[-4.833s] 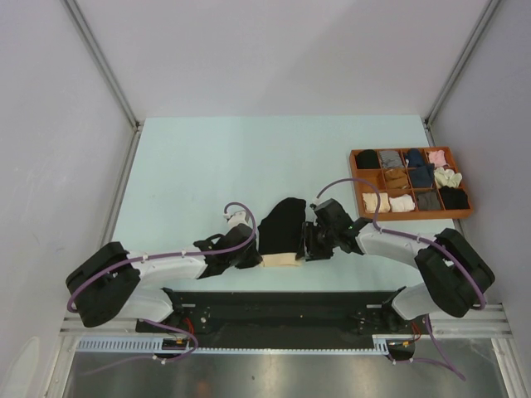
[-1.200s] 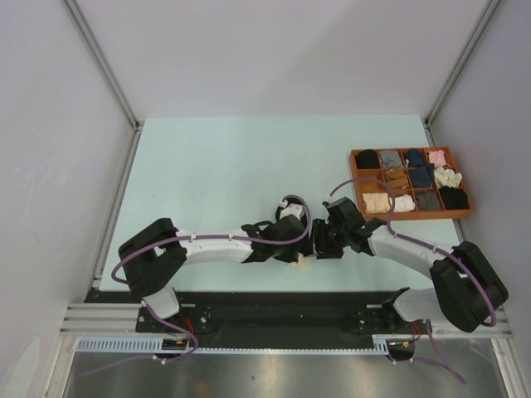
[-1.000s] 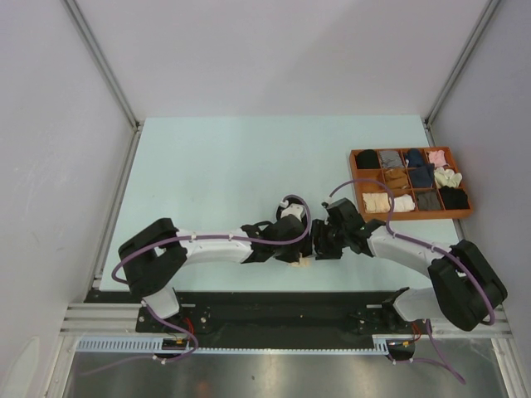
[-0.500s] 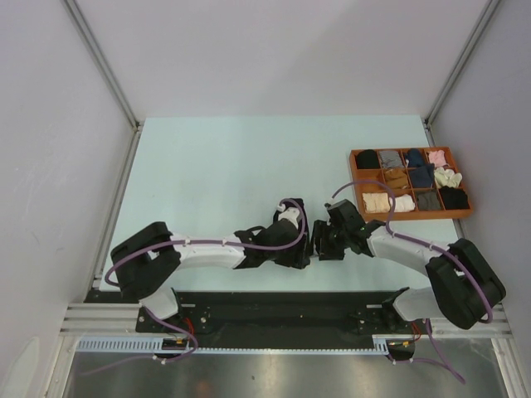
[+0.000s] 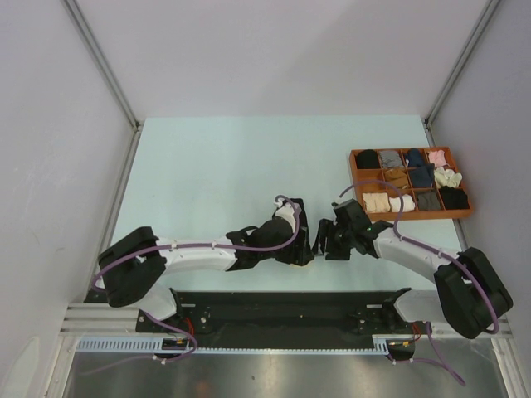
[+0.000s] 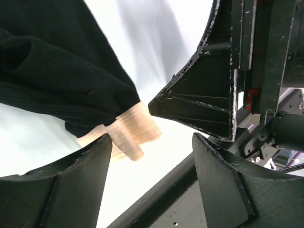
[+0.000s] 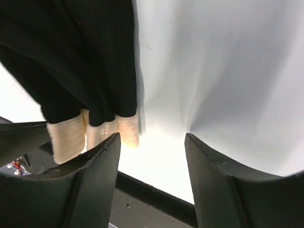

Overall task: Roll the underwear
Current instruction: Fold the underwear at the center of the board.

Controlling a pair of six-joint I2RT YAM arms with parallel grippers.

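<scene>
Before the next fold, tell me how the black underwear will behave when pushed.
Probably floppy: the black underwear lies in soft folds. Its ribbed knit likely drags rather than slides. The beige waistband looks layered, so may unfold.

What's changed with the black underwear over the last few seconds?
The left gripper swung right over the black underwear, which went from more spread out to a bunched fold. The right gripper shifted slightly right. The tray stayed put.

Black underwear (image 7: pixel 71 57) folded on white table (image 7: pixel 223 71); jaws spread apart.
</scene>
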